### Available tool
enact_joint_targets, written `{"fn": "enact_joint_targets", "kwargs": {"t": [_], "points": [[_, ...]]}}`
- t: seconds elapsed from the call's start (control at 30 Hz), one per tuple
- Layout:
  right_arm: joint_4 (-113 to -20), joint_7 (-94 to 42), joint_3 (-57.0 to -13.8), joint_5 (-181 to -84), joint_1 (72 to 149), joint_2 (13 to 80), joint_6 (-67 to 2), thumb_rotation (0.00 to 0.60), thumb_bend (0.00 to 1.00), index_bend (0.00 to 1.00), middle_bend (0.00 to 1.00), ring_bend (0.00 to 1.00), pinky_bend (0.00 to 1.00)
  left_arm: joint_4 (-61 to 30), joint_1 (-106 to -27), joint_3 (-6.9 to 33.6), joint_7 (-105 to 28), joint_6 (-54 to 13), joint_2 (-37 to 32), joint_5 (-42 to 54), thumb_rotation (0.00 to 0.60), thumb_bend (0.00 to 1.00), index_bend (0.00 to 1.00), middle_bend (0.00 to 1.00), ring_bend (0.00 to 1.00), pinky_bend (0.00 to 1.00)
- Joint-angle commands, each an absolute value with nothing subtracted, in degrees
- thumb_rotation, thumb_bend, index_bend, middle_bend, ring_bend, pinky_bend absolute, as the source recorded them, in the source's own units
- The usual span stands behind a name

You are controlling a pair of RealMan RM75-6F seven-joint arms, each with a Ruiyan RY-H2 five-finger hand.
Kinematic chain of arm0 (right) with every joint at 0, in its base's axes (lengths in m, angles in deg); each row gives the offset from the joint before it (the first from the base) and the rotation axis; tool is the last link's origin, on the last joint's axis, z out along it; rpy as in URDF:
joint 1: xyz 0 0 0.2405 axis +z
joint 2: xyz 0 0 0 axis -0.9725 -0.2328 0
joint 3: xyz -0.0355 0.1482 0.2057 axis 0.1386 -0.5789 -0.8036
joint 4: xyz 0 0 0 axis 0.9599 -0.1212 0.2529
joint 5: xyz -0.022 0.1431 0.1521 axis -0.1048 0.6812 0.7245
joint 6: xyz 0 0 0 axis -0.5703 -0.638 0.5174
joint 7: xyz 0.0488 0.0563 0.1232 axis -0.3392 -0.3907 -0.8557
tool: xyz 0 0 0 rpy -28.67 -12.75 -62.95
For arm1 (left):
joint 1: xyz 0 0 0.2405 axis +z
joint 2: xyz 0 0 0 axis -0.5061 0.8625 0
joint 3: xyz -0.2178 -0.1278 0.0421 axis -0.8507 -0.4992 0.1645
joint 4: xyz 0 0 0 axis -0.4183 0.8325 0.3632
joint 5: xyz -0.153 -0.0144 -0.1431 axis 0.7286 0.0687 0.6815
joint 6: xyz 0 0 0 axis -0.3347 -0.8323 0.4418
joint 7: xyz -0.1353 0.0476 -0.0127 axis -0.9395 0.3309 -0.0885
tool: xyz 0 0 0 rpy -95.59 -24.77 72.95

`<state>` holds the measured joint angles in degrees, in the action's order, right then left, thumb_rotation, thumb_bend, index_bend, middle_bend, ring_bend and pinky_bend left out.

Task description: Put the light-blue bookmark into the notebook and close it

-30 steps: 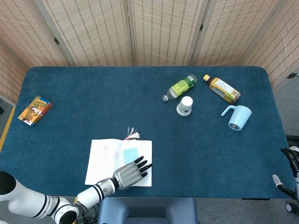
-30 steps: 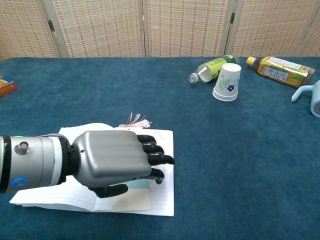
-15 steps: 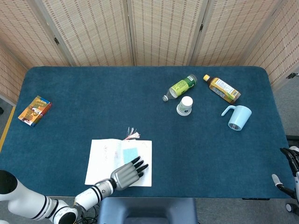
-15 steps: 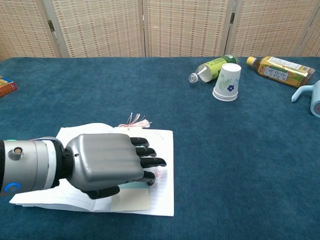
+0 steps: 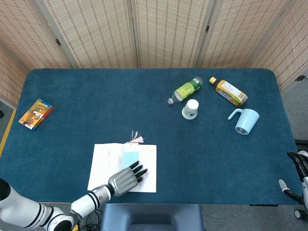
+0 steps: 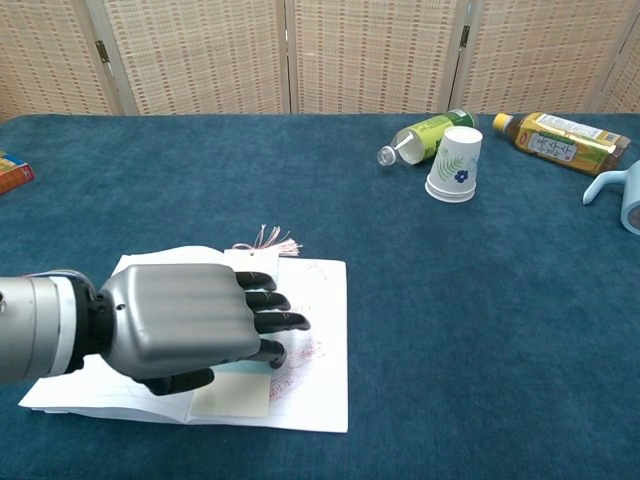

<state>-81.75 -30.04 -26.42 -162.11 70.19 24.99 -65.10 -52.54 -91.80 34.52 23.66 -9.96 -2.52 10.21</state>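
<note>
Left hand (image 6: 190, 325) lies flat, fingers spread, grasping nothing, on the bookmark (image 5: 131, 157) in the open notebook (image 5: 107, 163) near the table's (image 5: 86, 91) front edge; right hand (image 5: 298, 166) unclear

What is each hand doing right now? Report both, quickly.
Left hand: open, fingers spread flat over the notebook, holding nothing.
Right hand: only partly visible at the frame edge; cannot be told.

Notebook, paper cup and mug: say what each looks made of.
Notebook: matte white paper, thin flat pages with faint writing.
Paper cup: probably coated paper, white with a printed motif, standing upside down.
Mug: likely plastic, uniform light blue, smooth; ceramic can't be ruled out.
</note>
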Motion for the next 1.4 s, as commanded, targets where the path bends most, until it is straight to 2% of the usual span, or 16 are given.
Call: {"fn": "enact_joint_targets", "kwargs": {"t": [0.03, 0.47, 0.77, 0.97, 1.4], "points": [[-81.83, -29.93, -26.41, -162.19, 70.16, 24.97, -65.2, 0.6, 0.19, 0.14, 0.18, 0.14, 0.2, -52.56, -91.64, 34.62, 23.43, -9.96, -2.28, 10.03, 0.6, 0.54, 0.24, 0.0, 0.0, 0.09], [-81.99, -29.86, -26.38, -162.33, 70.07, 24.95, -65.38, 0.6, 0.19, 0.14, 0.18, 0.14, 0.2, -53.57, -91.02, 35.41, 22.11, -9.23, -0.29, 9.3, 0.6, 0.54, 0.24, 0.0, 0.0, 0.09], [-82.02, -29.84, -26.42, -162.34, 69.96, 24.83, -65.62, 0.6, 0.19, 0.14, 0.18, 0.14, 0.2, -56.62, -90.91, 33.55, 15.58, -7.34, 3.01, 7.9, 0.6, 0.54, 0.23, 0.0, 0.0, 0.09], [-82.15, -29.72, -26.47, -162.25, 69.97, 24.78, -65.58, 0.6, 0.19, 0.14, 0.18, 0.14, 0.2, -55.13, -90.4, 32.46, 14.13, -8.09, 3.59, 6.88, 0.6, 0.54, 0.23, 0.0, 0.0, 0.09], [-82.87, -28.75, -26.51, -162.39, 70.36, 24.63, -65.02, 0.6, 0.19, 0.14, 0.18, 0.14, 0.2, -50.36, -87.82, 34.04, 16.15, -9.76, 3.01, 6.15, 0.6, 0.54, 0.23, 0.0, 0.0, 0.09]]}}
